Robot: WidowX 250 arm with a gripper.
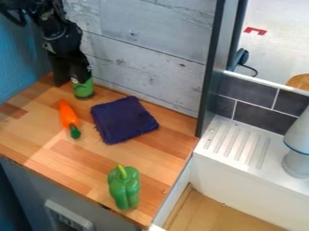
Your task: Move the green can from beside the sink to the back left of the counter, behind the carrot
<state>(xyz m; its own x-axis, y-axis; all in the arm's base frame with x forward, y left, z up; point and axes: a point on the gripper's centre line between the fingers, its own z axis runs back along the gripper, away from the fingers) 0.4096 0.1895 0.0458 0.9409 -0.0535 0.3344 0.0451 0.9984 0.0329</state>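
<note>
My gripper [71,81] hangs low at the counter's upper left corner, with its two fingers apart. A green can [84,89] stands upright by the right-hand finger, its upper part partly hidden by it; whether they touch I cannot tell. In front of the can lies an orange carrot [67,113] with a green end. A folded dark purple cloth [123,119] is spread to the right of the carrot. Near the counter's front edge is a green pepper [124,188] with its stem up.
The wooden counter [78,160] meets a grey plank wall [151,49] at the back and a blue wall on the left. A dark upright post [210,76] rises at the right rear corner. Beyond it are a white ribbed sink ledge [238,143] and a grey-white faucet [297,149].
</note>
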